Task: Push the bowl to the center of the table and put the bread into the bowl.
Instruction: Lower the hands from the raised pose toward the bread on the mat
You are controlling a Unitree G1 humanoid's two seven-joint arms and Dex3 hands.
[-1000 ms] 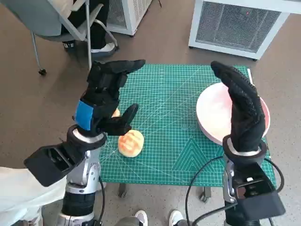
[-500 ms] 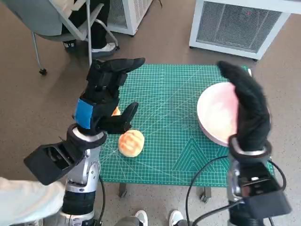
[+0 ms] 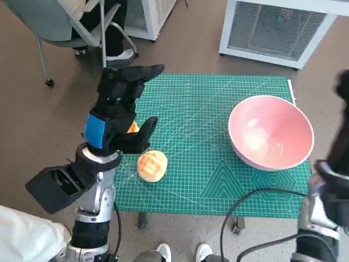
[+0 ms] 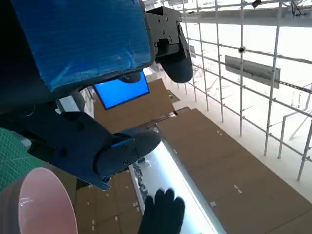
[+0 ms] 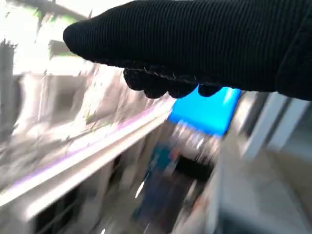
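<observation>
The pink bowl (image 3: 271,132) stands empty on the right part of the green mat (image 3: 202,109), near the table's right edge. The round golden bread (image 3: 151,165) lies on the mat near the front left. My left hand (image 3: 117,112) hovers above the mat just behind and left of the bread, fingers spread, holding nothing. My right hand (image 3: 343,90) is a dark blur at the picture's right edge, right of the bowl and off the table. The left wrist view shows the left hand (image 4: 87,58), the bowl (image 4: 44,204) and the gloved right hand (image 4: 163,212). The right hand (image 5: 195,44) holds nothing.
A small orange thing (image 3: 132,127) peeks out under my left hand. A chair (image 3: 71,27) and a person's feet (image 3: 117,54) are beyond the table's far left corner. A white grilled unit (image 3: 272,27) stands behind the table. Cables (image 3: 245,213) hang at the front.
My right hand has swung from above the bowl out to the right, to the picture's edge, leaving the bowl fully uncovered. The bowl, the bread and my left hand have hardly moved.
</observation>
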